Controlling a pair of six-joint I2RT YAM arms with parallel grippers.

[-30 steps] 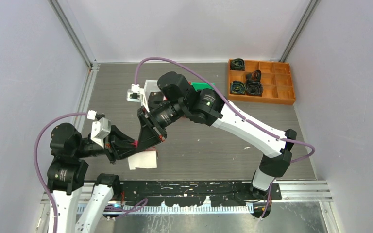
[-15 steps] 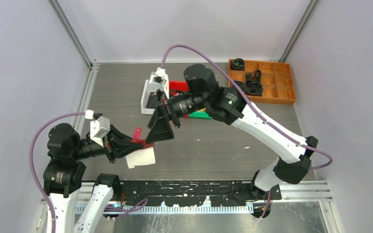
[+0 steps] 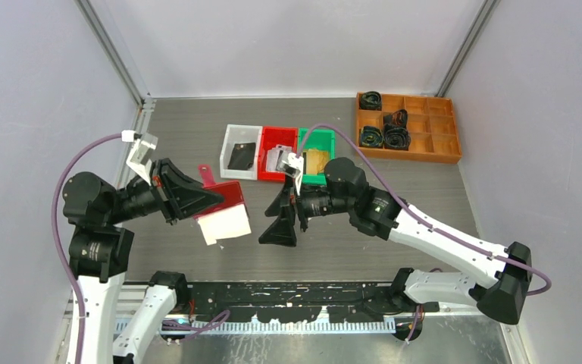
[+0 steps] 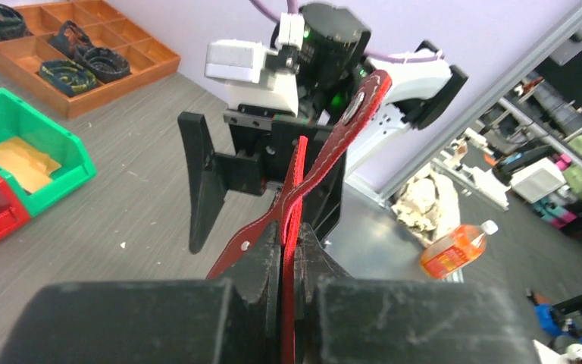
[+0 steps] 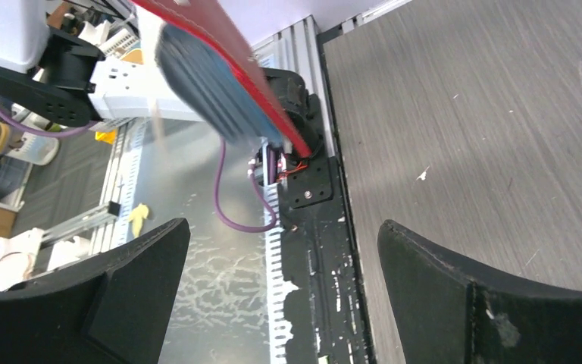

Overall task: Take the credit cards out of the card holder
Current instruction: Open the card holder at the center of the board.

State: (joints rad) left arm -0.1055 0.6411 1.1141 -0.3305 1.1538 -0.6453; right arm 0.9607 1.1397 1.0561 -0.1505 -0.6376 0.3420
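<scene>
Three bins (image 3: 279, 130) sit side by side on the middle of the tabletop (image 3: 182, 129), cards (image 3: 241, 156) inside them. A divided tray (image 3: 409, 158) lies behind to their right. In front, the left tool (image 3: 216, 199) holds the card holder (image 3: 229, 194); the right tool (image 3: 267, 226) is just right, apart.

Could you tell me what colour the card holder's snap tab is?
Snap tab: red, best in left wrist view.

Robotics lab, enclosed test cell. Left arm (image 3: 95, 250) and right arm (image 3: 439, 239) are bolted to a black plate (image 3: 311, 292) at 6 o'clock of a grey table (image 3: 333, 250), with purple cables (image 3: 56, 227) looped off them. Pale panels (image 3: 295, 45) set in aluminium posts (image 3: 114, 51) box it in. Orange sorting tray (image 3: 417, 157) at 1 o'clock, small plastic bins (image 3: 276, 130) at 12. The left wrist view shows cluttered gear (image 4: 546, 171) and a bottle of orange liquid (image 4: 455, 250) beyond the cell.
</scene>
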